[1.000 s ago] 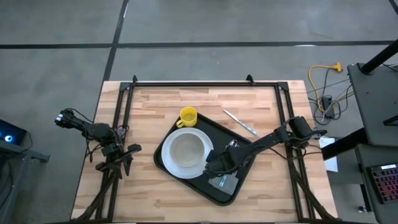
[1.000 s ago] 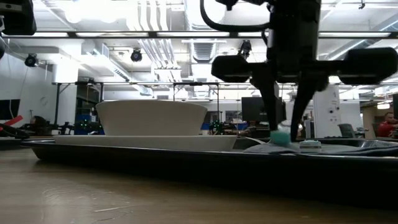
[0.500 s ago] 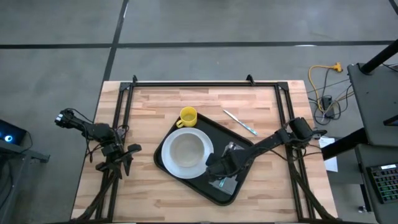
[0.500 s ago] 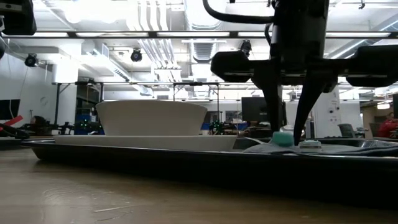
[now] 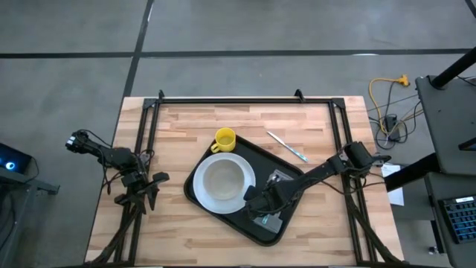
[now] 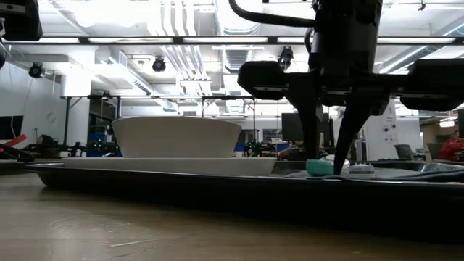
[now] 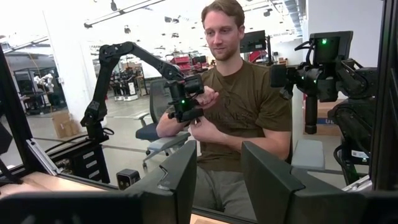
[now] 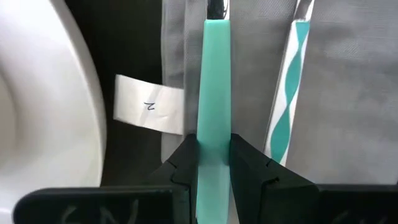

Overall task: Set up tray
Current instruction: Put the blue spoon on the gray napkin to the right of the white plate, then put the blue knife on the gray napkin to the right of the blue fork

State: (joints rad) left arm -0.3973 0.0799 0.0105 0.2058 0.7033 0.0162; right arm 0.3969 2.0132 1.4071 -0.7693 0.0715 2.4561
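The black tray [image 5: 255, 154] lies askew at the table's middle, its rim [image 6: 181, 185] showing in the low view. On it a white bowl [image 6: 176, 136] sits on a white plate [image 5: 223, 183], beside a grey napkin [image 5: 274, 221]. My right gripper [image 5: 260, 204] stands over the napkin, pointing down, shut on a teal-handled utensil [image 8: 212, 93]. A second utensil with a teal and white striped handle [image 8: 288, 81] lies on the napkin [image 8: 348, 93] next to it. My left gripper [image 7: 217, 180] waits open at the table's left edge [image 5: 140, 183]. My right gripper pinches the utensil's teal handle [image 8: 212, 140] between its two fingers [image 8: 183, 158], which lie across the handle. The fingers come from above, pointing down [image 6: 326, 163]. The handle [image 6: 319, 168] sits level, low over the napkin; whether it touches the cloth I cannot tell.
A yellow cup [image 5: 224, 139] stands by the tray's far left corner. A thin utensil [image 5: 287, 147] lies on the wood beyond the tray's far right side. The napkin's white tag [image 8: 149, 112] lies on the tray next to the plate. A person sits beyond the table [image 7: 233, 106].
My right gripper has moved a little toward the table's near edge and down, still shut on the teal handle. In the low view the handle has sunk from above the napkin to the napkin's level.
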